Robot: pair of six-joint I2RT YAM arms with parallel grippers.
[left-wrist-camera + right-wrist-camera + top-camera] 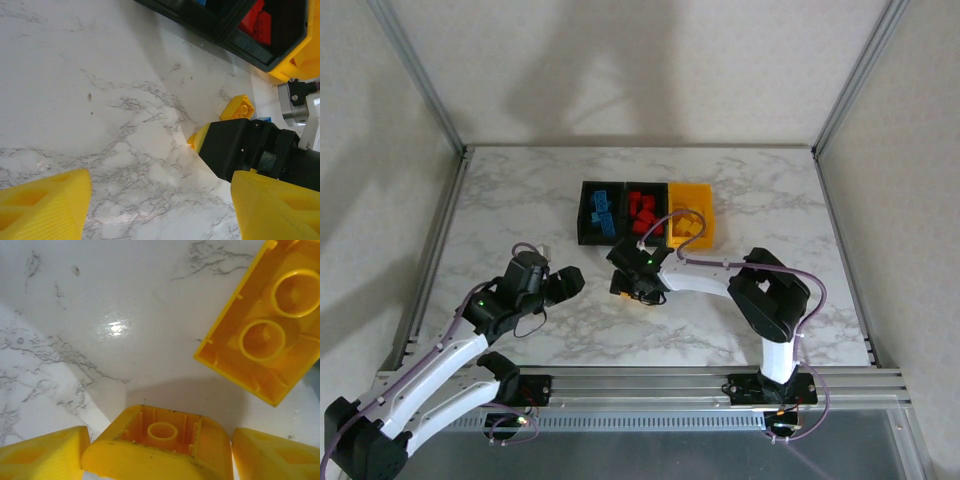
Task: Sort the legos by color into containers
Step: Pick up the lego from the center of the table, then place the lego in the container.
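Step in hand, we judge: picking yellow lego off tabletop (520, 200). Right tool (634, 288) is low at tabletop, near side of yellow bin (690, 187). Its fingers (45, 455) close in on both sides of small yellow lego (157, 442), underside up, so we read it as not yet gripped. Larger yellow lego (262, 325) lies near, apart. Left tool (160, 210) spread wide, holding nothing. Next move calls for: grip, lift clear, carry far-right, release over yellow bin.

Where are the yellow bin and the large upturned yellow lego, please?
yellow bin (690, 186): top external view, far rim.
large upturned yellow lego (260, 340): right wrist view, hollow underside.
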